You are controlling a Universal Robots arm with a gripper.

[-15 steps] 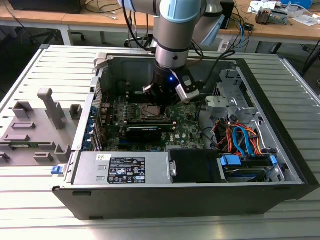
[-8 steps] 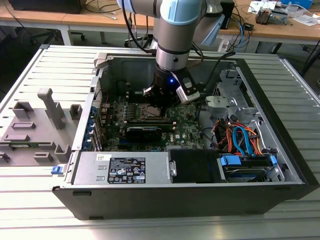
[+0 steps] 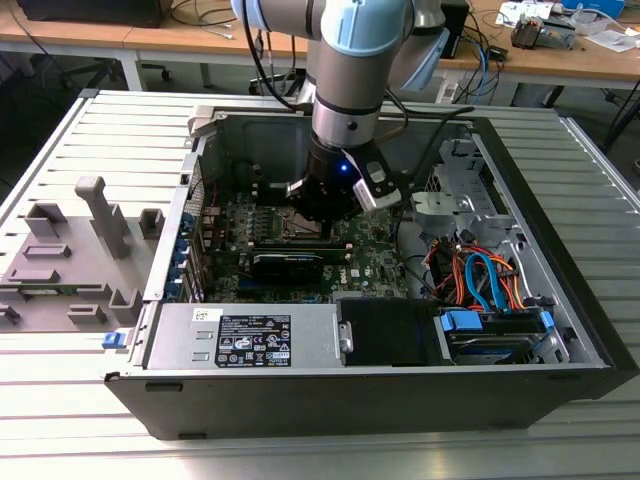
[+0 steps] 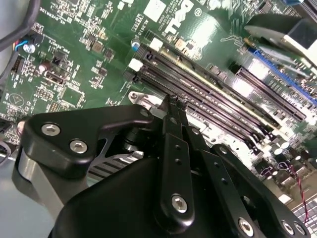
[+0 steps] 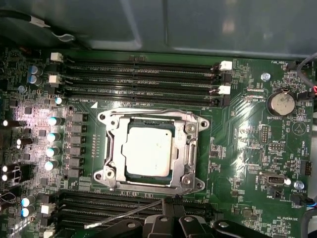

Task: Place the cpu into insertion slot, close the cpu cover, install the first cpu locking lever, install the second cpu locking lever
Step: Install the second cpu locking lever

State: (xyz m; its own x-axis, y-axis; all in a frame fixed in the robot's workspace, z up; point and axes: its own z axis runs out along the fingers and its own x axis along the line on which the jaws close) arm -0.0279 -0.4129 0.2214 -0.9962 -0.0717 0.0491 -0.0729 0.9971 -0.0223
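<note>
The cpu (image 5: pixel 148 149) sits in the insertion slot (image 5: pixel 111 171), cpu cover (image 5: pixel 190 148) down. The gripper (image 5: pixel 171 210) hovers pinched narrow beside a loose locking lever (image 5: pixel 124 216); a slip could scrape the board.

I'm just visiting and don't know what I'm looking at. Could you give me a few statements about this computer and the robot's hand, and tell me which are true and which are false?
1. The cpu already lies in the insertion slot. True.
2. The cpu cover stands upright, away from the chip. False: it lies flat around the chip, whose metal top shows through its window.
3. The hand is carrying the chip. False: in the first wrist view the chip sits in the socket, apart from the hand.
4. In the first wrist view a thin metal lever angles up off the board near the socket. True.
5. In the exterior view, the arm reaches down into an open computer case. True.
</note>
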